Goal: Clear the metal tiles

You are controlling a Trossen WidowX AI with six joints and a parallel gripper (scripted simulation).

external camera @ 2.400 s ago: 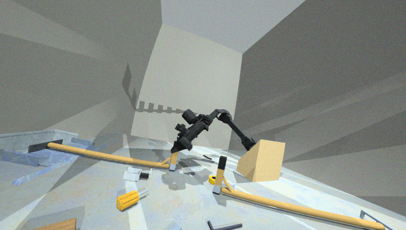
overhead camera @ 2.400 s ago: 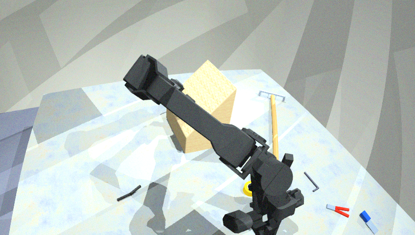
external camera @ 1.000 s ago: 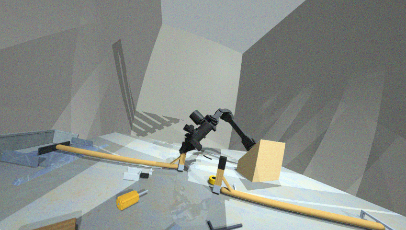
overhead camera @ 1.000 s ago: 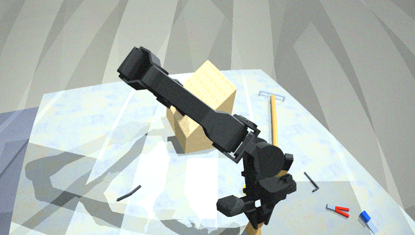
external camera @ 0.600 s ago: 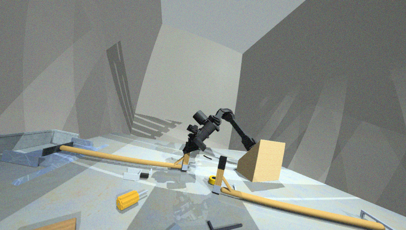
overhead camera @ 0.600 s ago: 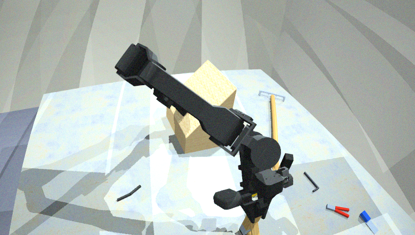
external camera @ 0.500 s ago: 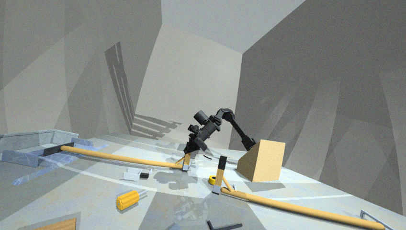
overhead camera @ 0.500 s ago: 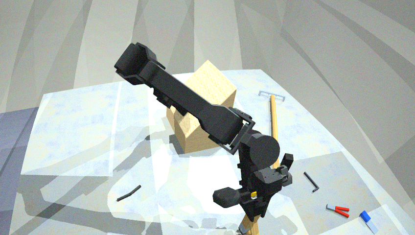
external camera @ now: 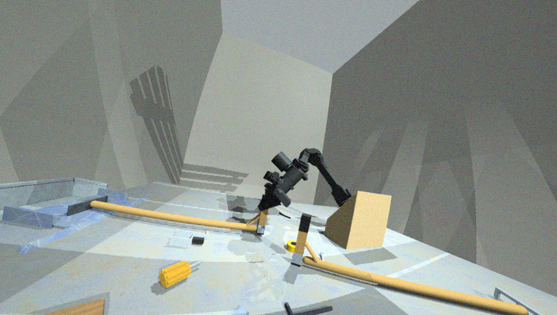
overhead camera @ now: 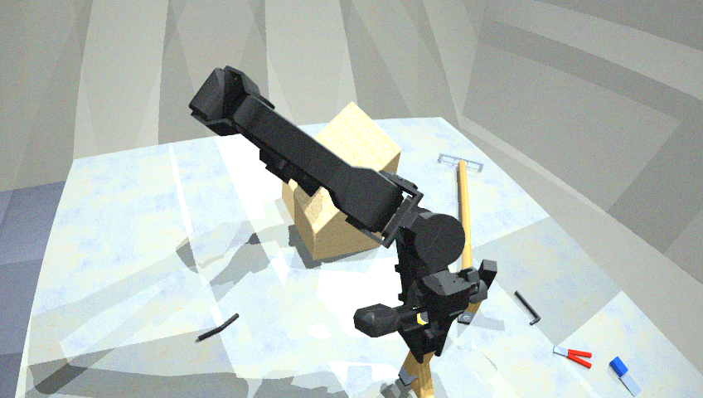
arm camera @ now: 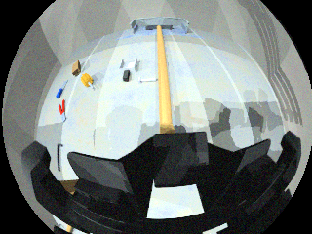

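Note:
The long scraper (overhead camera: pixel 418 375) (external camera: pixel 167 216) (arm camera: pixel 163 78) has a tan pole, an upright wooden grip and a dark blade. My gripper (overhead camera: pixel 427 356) (external camera: pixel 263 210) (arm camera: pixel 178 160) is shut on the upright grip at the near end. The pole runs off to the dark blade (external camera: pixel 87 205), which stands at the steel plate (external camera: pixel 74 223) by the catch box. The catch box (external camera: pixel 39 191) (arm camera: pixel 161 21) has low grey walls at the far end. I cannot make out any tiles on the plate; blade and walls hide part of it, and it is small in the wrist view.
A second long-handled tool (overhead camera: pixel 463 211) (external camera: pixel 410 287) with an open frame head lies near a big wooden block (overhead camera: pixel 340 241) (external camera: pixel 369 220). Yellow tape (external camera: pixel 290 246), an orange screwdriver (external camera: pixel 175 274) (arm camera: pixel 87 80), red pliers (overhead camera: pixel 579 354) (arm camera: pixel 61 108) and a hex key (overhead camera: pixel 526 306) (arm camera: pixel 59 157) lie about.

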